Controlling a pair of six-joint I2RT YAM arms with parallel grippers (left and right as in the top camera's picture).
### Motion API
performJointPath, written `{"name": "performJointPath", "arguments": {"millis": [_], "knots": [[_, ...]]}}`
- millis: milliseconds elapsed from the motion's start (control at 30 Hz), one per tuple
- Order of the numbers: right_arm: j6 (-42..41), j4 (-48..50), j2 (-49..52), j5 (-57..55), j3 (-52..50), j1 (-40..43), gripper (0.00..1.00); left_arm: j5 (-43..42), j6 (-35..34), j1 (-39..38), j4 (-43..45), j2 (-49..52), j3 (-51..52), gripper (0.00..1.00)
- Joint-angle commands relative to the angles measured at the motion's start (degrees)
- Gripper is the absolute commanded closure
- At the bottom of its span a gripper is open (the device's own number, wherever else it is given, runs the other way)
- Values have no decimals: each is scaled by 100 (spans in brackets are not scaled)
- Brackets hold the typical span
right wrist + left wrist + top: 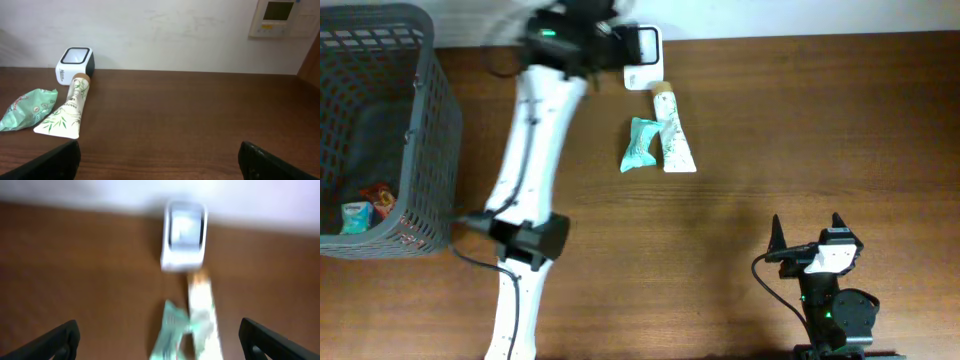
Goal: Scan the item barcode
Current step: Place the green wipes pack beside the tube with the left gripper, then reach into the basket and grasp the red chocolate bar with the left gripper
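Observation:
A white barcode scanner stands at the table's back edge, also seen in the left wrist view and the right wrist view. In front of it lie a white tube with green leaf print and a teal packet, side by side and touching. My left gripper hangs open above them in a blurred view, nothing between its fingers. My left arm reaches to the back beside the scanner. My right gripper rests open and empty at the front right.
A grey mesh basket stands at the left edge with a few small packets inside. A wall panel shows behind the table in the right wrist view. Bare brown tabletop lies between the items and the right arm.

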State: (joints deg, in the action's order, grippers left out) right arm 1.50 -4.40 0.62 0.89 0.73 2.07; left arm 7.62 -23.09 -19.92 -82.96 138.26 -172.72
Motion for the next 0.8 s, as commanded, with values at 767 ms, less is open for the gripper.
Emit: {"name": "performJointPath", "arguments": {"millis": [767], "knots": [[-46, -17, -42, -50, -42, 17, 1, -162, 94, 5368, -1025, -660, 1926, 3]]}}
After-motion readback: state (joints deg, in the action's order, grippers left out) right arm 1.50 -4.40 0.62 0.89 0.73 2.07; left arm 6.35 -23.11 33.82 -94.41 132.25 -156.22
